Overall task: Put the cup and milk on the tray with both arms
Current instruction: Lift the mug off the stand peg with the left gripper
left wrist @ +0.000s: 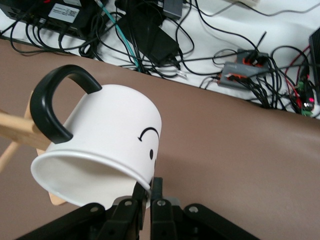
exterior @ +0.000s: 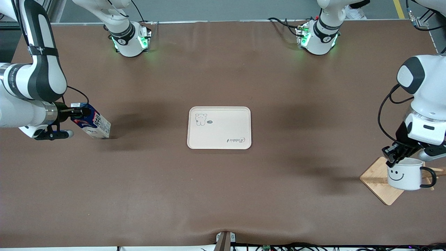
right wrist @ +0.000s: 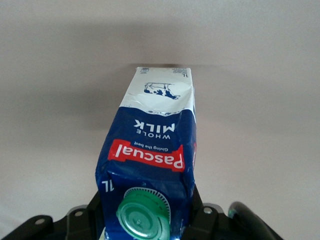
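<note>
The cream tray [exterior: 219,127] lies bare at the table's middle. My right gripper [exterior: 83,112] is shut on the top of the blue milk carton [exterior: 92,122], which tilts with its bottom corner at the table, toward the right arm's end. In the right wrist view the carton [right wrist: 150,160] shows its green cap [right wrist: 146,215] between the jaws. My left gripper [exterior: 395,157] is shut on the rim of the white smiley cup [exterior: 406,173], held over the wooden stand base [exterior: 378,181]. The left wrist view shows the cup [left wrist: 105,145], its black handle [left wrist: 52,107] and my fingers [left wrist: 160,202] pinching the rim.
The wooden stand base sits near the left arm's end of the table, with a wooden peg [left wrist: 17,130] beside the cup's handle. Cables and electronics [left wrist: 150,30] lie off the table's edge. Brown cloth covers the table around the tray.
</note>
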You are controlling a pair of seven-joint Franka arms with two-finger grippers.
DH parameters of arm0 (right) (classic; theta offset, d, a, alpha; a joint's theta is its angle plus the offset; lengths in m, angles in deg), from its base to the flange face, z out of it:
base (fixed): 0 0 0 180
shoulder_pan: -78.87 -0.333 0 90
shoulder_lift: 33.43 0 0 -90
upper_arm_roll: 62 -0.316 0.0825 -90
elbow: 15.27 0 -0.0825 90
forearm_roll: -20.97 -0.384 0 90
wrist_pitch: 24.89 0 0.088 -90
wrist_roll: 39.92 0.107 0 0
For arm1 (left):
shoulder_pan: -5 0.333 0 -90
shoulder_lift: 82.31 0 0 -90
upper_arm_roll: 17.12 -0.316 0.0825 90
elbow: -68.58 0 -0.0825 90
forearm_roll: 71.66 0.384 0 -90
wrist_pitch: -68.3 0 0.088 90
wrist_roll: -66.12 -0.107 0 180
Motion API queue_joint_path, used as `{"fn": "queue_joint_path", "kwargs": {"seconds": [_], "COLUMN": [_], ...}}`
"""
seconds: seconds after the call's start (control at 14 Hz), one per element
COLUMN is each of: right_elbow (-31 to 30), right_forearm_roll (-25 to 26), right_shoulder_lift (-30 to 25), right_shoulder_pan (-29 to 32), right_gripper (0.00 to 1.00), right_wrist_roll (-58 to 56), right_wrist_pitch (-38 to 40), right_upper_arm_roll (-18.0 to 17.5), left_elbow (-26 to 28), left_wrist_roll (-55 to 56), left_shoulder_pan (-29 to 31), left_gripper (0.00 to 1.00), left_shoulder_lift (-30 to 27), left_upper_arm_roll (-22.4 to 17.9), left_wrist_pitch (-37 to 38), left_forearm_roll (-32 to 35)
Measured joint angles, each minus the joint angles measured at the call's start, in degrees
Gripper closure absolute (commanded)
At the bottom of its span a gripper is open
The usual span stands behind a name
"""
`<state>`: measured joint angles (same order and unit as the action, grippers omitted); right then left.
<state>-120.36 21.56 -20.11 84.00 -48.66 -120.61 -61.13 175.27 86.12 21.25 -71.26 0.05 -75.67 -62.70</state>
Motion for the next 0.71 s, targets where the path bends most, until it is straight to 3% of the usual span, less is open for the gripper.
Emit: {"fn": "queue_joint_path", "kwargs": {"seconds": [0.36,0.71], "right_elbow": [5.53,11.35], "right_forearm_roll": [-0.17,-0.41], "right_shoulder_lift": [-0.02,-0.03], "right_shoulder_pan": [-0.52,-2.17], "right_gripper": [0.83,0.83], "right_wrist_roll": [0.0,0.0], "right_wrist_pitch": [3.21,7.06], "right_upper_arm_roll": [-0.36,-0.55], "left_elbow": [-0.02,0.28], "left_wrist_roll": [0.65,4.22], "left_shoulder_pan": [-0.02,-0.51], "left_gripper": [1.0,1.0], "left_shoulder_lift": [-2.07,-1.73], "left_upper_arm_roll": [4.29,12.86], "left_wrist_pitch": [7.98,13.51], "left_forearm_roll": [0.0,0.0]}}
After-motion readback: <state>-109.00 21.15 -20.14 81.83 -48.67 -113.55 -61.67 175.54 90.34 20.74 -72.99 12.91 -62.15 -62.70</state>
